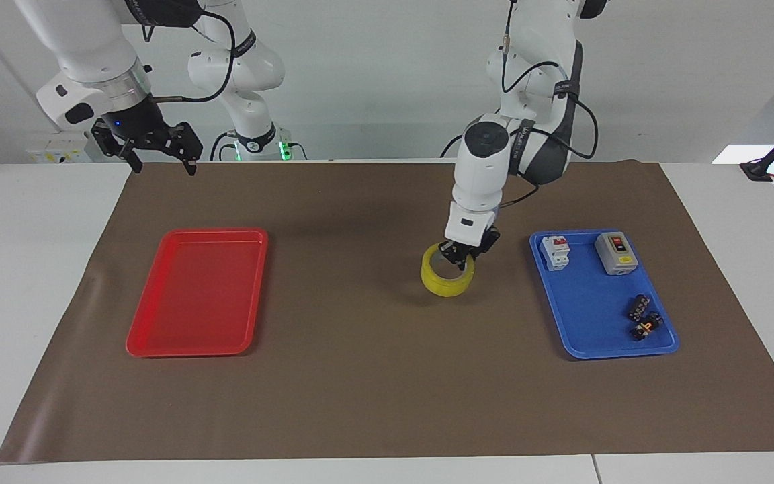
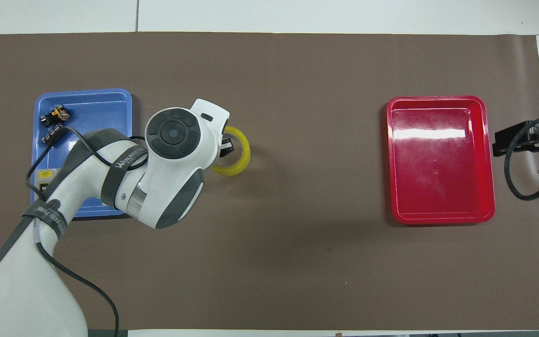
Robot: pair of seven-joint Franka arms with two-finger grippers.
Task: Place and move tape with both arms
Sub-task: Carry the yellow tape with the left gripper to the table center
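The yellow tape roll (image 1: 444, 284) is between the two trays, low over the brown mat (image 1: 360, 376) near its middle; I cannot tell whether it touches the mat. My left gripper (image 1: 462, 257) is shut on the roll's rim, one finger inside the ring. In the overhead view the left arm's wrist covers part of the tape (image 2: 244, 159) and most of the left gripper (image 2: 225, 146). My right gripper (image 1: 164, 168) is open and empty, waiting in the air over the mat's edge at the right arm's end, also seen in the overhead view (image 2: 508, 140).
A red tray (image 1: 199, 296) lies empty toward the right arm's end. A blue tray (image 1: 588, 336) toward the left arm's end holds a white breaker (image 1: 554, 252), a grey switch box (image 1: 615, 253) and small black parts (image 1: 642, 316).
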